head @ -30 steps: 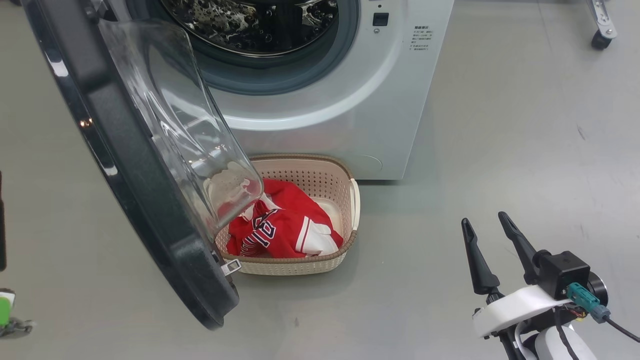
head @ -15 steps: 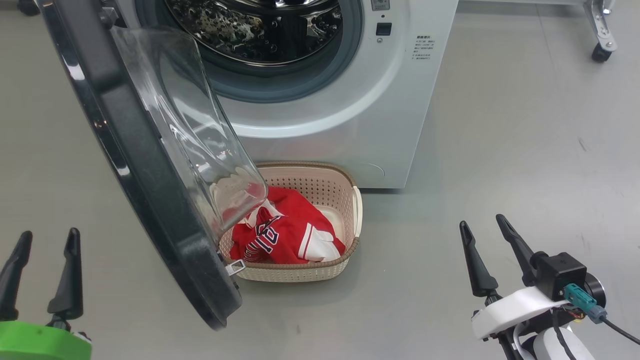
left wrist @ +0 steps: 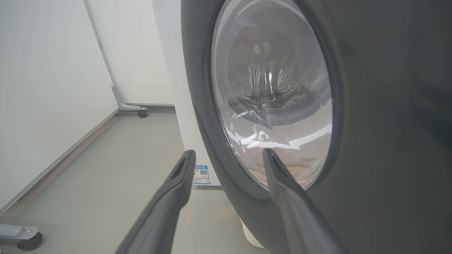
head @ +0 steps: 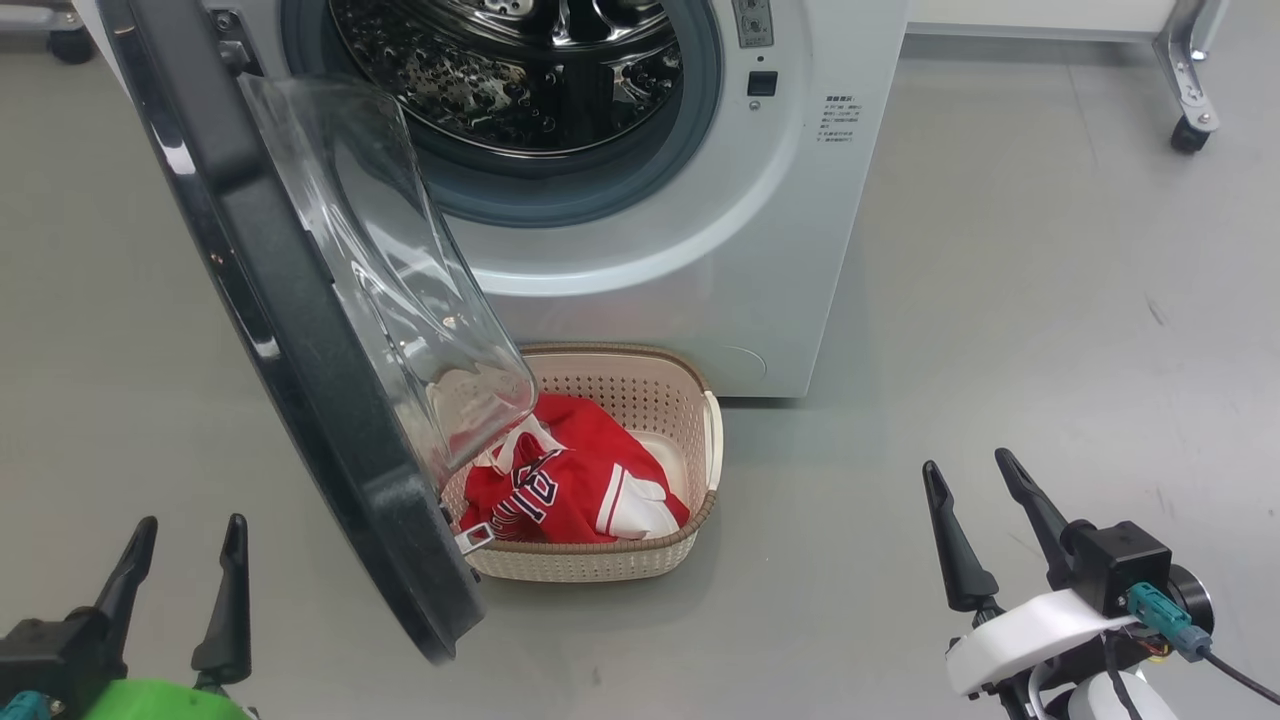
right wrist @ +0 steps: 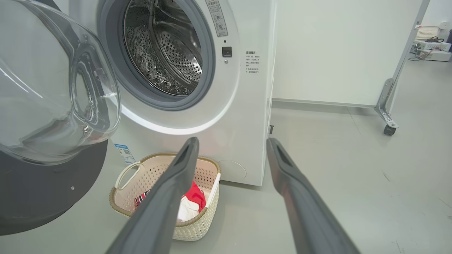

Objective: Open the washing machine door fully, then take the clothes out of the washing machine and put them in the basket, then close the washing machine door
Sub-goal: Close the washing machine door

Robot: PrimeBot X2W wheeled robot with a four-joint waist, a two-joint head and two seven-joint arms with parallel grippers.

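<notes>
The white washing machine [head: 700, 250] [right wrist: 243, 116] stands ahead with its steel drum [head: 510, 80] [right wrist: 166, 53] bare inside. Its black-rimmed door [head: 300, 330] [right wrist: 39, 190] hangs wide open, the clear glass bowl [head: 400, 280] [left wrist: 272, 95] bulging over the basket. The cream basket [head: 660, 390] [right wrist: 155, 176] sits on the floor against the machine, holding the red and white clothes [head: 580, 480] [right wrist: 194, 195]. My left gripper [head: 190, 535] [left wrist: 229, 157] is open, low on the outer side of the door. Far to the right my right gripper [head: 970, 470] [right wrist: 231, 143] is open too, holding nothing.
Grey floor [head: 1000, 350] spreads to the right of the machine. A white partition on a wheeled metal foot [head: 1190, 130] [right wrist: 388, 127] stands at the back right. Another wheeled foot [left wrist: 141, 112] and a white wall lie past the door on the left.
The head camera has tilted up, so the machine and basket sit lower in the picture. My left gripper has come into view at the lower left and shifted right, towards the door. The right gripper holds its place.
</notes>
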